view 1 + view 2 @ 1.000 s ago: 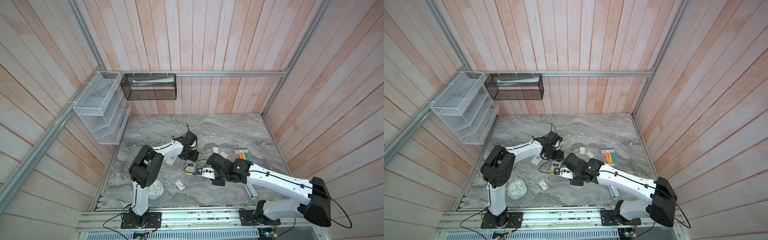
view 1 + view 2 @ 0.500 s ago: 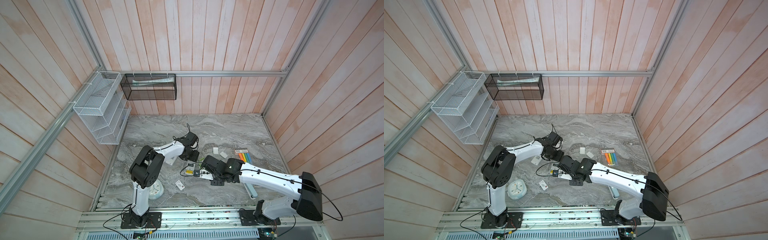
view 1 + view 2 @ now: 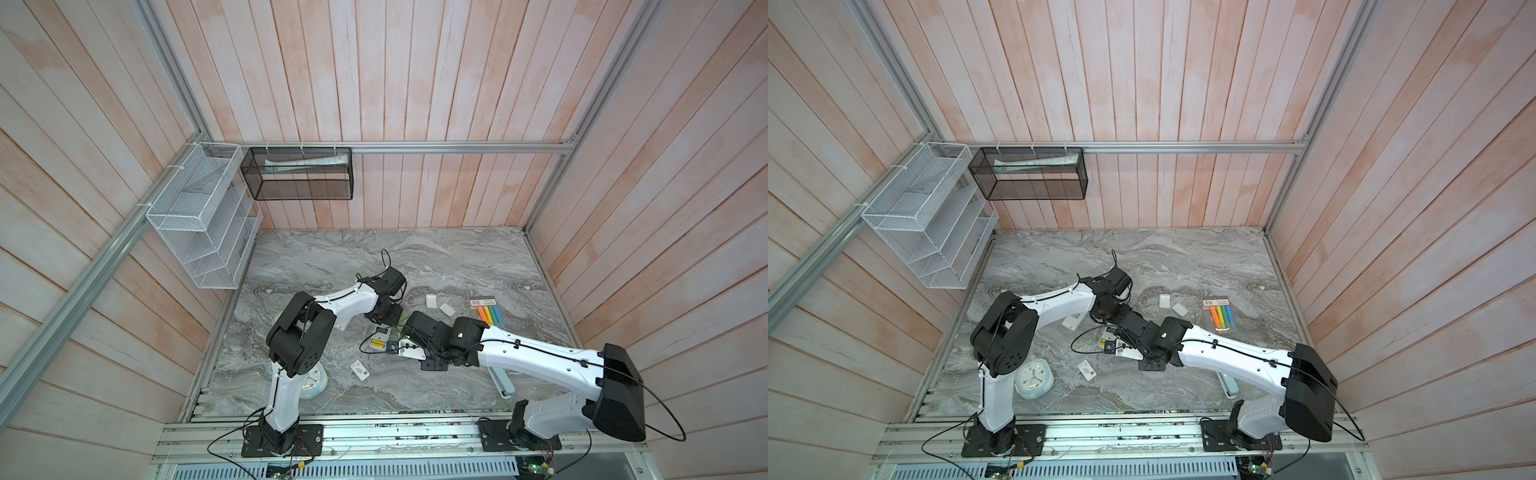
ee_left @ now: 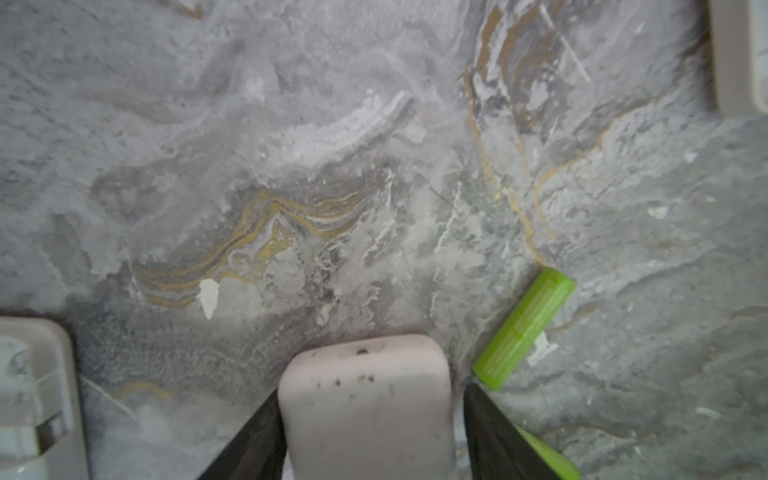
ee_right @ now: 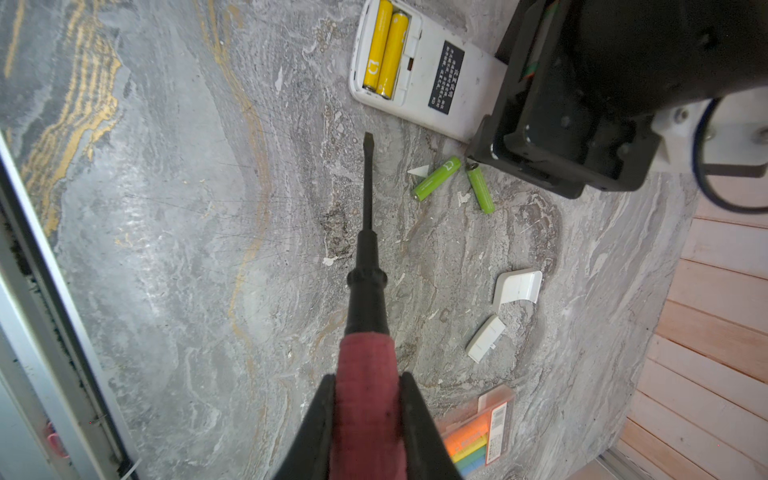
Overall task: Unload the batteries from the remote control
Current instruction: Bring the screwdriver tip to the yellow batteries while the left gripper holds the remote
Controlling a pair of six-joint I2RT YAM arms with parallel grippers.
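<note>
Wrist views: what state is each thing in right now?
Remote, back up, compartment open.
Yellow batteries, two, seated in the compartment.
Green batteries, two, loose beside the remote.
Screwdriver, held by its red handle, tip short of the remote.
Right hand, shut on screwdriver.
Left hand, jaws flanking the remote's end; grip unclear.
Covers, two, off, lying apart.

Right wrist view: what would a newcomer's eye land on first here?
The red-handled screwdriver clamped in the right end effector, blade aimed at the white remote whose open bay holds two yellow batteries. Next, two green batteries lying loose on the marble beside it.
</note>
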